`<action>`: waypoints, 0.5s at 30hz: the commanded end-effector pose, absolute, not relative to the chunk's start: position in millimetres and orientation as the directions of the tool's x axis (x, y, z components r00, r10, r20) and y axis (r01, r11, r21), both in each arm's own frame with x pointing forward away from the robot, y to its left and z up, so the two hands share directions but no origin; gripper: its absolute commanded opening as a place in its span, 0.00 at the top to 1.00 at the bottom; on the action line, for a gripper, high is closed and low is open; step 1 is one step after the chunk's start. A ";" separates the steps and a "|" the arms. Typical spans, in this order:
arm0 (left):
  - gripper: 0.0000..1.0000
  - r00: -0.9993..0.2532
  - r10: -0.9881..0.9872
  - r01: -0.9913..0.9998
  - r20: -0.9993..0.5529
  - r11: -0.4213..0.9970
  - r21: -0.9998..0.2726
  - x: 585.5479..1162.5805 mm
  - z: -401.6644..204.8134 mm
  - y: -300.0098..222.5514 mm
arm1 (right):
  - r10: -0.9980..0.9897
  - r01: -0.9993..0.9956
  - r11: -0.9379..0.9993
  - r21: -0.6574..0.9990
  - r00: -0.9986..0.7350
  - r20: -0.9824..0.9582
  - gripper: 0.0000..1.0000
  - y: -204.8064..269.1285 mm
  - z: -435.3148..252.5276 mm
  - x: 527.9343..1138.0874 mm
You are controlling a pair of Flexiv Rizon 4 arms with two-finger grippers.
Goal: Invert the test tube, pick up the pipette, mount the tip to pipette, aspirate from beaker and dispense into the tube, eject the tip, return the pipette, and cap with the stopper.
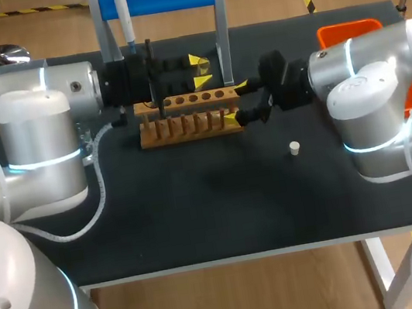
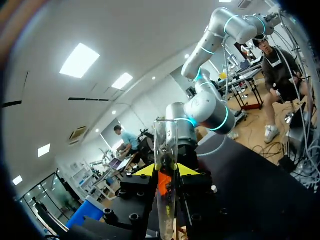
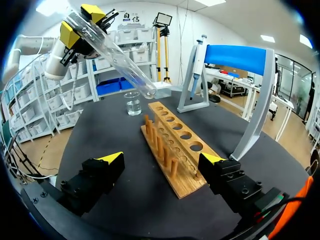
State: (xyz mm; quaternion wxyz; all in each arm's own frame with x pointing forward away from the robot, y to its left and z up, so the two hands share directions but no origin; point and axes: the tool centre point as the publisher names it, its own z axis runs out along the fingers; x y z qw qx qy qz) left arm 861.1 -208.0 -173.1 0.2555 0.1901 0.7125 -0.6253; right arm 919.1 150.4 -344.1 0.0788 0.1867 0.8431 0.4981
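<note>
Left gripper (image 2: 166, 171) of mine is clenched on the test tube (image 2: 165, 142), one yellow tip on each side of the glass. It holds the tube in the air, tilted, high up near the right end of the wooden rack (image 3: 175, 135). The low end of the tube hangs high up, well to the right of the beaker (image 3: 133, 104), which stands on the table (image 3: 115, 130) beyond the rack. I cannot tell for sure which end is the mouth, so I judge the inverting step is in hand and not finished. My right gripper (image 3: 162, 159) is released: its fingers stand wide apart at the near end of the rack, one at each side, and seem not to touch the wood. The pipette (image 3: 196, 62) hangs on the blue stand (image 3: 235, 57), and the stopper (image 1: 294, 147) lies alone on the table near my right arm. The glass is smooth and held only at two narrow places, so it could slip or turn in the grip while I rotate it. If I lower it tilted, its end may catch a peg instead of a hole. My right fingers are close enough to push the rack and spoil the alignment.
</note>
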 end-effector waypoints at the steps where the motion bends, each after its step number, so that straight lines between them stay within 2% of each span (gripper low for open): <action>1: 1.00 -0.829 -0.060 0.544 -0.556 0.149 -0.826 868.5 -171.9 -202.4 | 0.394 0.237 0.435 0.869 -0.918 0.053 0.00 150.4 -344.1 918.8; 15: 1.00 -0.935 -0.183 0.291 -0.303 0.088 -0.953 912.8 -175.1 -182.4 | 0.394 0.237 0.435 0.869 -0.918 0.053 0.00 150.4 -344.1 918.8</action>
